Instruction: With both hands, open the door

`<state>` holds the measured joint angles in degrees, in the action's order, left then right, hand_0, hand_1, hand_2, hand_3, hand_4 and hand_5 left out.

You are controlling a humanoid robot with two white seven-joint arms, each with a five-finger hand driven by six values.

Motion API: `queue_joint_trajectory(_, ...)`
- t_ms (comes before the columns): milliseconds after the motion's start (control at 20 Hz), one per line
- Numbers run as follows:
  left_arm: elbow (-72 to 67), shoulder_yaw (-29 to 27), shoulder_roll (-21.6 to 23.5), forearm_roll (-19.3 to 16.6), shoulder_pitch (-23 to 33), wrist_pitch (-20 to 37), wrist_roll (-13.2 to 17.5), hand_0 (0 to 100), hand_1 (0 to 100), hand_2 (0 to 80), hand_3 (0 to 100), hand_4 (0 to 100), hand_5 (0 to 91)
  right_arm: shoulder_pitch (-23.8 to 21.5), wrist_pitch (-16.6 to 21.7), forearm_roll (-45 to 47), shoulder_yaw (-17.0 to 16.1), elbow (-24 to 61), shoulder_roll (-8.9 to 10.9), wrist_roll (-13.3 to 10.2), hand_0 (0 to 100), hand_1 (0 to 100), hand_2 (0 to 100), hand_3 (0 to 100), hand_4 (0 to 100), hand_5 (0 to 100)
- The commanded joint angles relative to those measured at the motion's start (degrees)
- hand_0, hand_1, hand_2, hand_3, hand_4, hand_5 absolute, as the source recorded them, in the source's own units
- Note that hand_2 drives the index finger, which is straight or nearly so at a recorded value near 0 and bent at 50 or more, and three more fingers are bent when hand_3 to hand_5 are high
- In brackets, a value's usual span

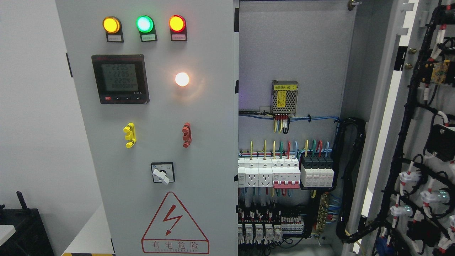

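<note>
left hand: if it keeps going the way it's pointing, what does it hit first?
Can't say: neither hand shows in the head view, so there's no pointing direction to extend. What shows is the closed left door with its meter and lamps, the open cabinet interior with breakers, and the right door swung open.

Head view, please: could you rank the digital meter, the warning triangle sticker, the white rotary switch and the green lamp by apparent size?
1. warning triangle sticker
2. digital meter
3. white rotary switch
4. green lamp, only slightly smaller than the switch plate.
</note>
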<state>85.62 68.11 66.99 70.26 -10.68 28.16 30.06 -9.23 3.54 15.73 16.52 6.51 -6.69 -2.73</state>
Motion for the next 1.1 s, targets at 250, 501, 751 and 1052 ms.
queue_joint_trajectory(250, -41.74, -25.46, -24.07, -26.28, 25.88, 0.59, -0.26, 0, 0, 0.0, 0, 3, 0.0, 0.00, -0.03, 0.00, 0.00, 0.00, 0.01, 0.01, 0, 0, 0, 0, 0, 0)
queue_joint_trajectory(501, -58.43, -31.53, -39.28, -37.37, 25.01, -0.56, -0.61, 0, 0, 0.0, 0, 3, 0.0, 0.00, 0.06, 0.00, 0.00, 0.08, 0.01, -0.08, 0, 0, 0, 0, 0, 0)
queue_joint_trajectory(751, -64.70, -40.75, -50.37, -48.89, 24.92, -2.39, -5.44, 0, 0, 0.0, 0, 3, 0.0, -0.18, 0.06, 0.09, 0.00, 4.64, 0.88, -0.08, 0, 0, 0, 0, 0, 0)
queue_joint_trajectory(1052, -68.65, -47.79, -59.16, -52.42, 24.40, -10.81, -5.97, 0, 0, 0.0, 0, 3, 0.0, -6.49, -0.03, 0.00, -0.43, 25.98, 7.56, -0.52, 0, 0, 0, 0, 0, 0)
